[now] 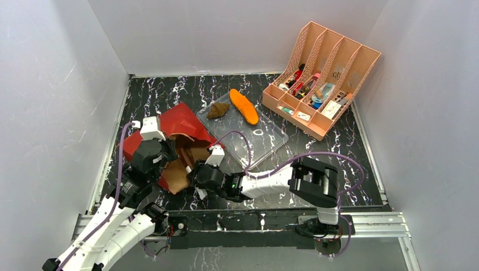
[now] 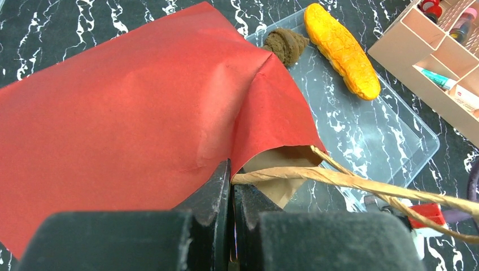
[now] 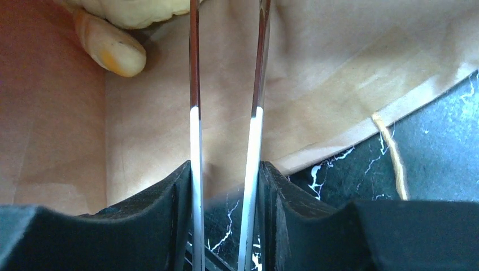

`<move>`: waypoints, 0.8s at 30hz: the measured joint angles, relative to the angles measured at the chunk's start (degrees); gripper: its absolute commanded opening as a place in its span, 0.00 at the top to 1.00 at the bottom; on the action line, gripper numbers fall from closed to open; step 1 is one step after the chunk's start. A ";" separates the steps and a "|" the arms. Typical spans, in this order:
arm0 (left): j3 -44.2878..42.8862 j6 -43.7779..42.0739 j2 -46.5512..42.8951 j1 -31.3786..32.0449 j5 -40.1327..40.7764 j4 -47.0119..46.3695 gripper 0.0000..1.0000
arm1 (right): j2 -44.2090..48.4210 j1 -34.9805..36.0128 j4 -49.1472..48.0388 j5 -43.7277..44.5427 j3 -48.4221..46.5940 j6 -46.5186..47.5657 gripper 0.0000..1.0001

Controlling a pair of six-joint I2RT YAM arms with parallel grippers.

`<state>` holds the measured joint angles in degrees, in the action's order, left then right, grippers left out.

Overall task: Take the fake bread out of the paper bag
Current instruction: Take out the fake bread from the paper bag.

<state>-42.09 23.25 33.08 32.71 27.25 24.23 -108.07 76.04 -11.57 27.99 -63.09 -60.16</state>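
Note:
The red paper bag (image 1: 181, 121) lies on its side, its brown mouth facing my arms. My left gripper (image 2: 231, 180) is shut on the bag's rim where the twisted handle (image 2: 350, 183) comes out. My right gripper (image 3: 226, 175) holds a pair of metal tongs (image 3: 195, 113). Their two blades reach into the bag's kraft interior (image 3: 316, 68) towards a pale tan piece of fake bread (image 3: 113, 53) deep inside. An orange-brown loaf (image 1: 244, 106) and a dark brown lump (image 1: 218, 110) lie on the clear tray (image 1: 265, 138).
A pink desk organiser (image 1: 325, 73) holding small items stands at the back right. The clear tray sits just right of the bag's mouth. White walls close in the black marbled table on three sides.

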 measured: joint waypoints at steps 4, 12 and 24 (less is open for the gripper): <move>-0.02 0.46 0.60 0.00 -0.31 -0.04 1.00 | 0.88 0.27 -1.27 1.68 0.00 2.24 0.59; -0.02 1.93 2.22 0.02 -0.93 -0.26 1.00 | 3.13 0.42 -2.32 3.79 -0.70 5.15 0.56; -0.04 2.55 3.27 0.86 -1.03 -0.48 1.00 | 0.24 -0.55 1.72 4.04 -7.65 7.20 0.54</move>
<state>-42.13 25.80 36.35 33.57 26.22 23.75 -107.83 75.50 -9.85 32.04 -70.74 -52.96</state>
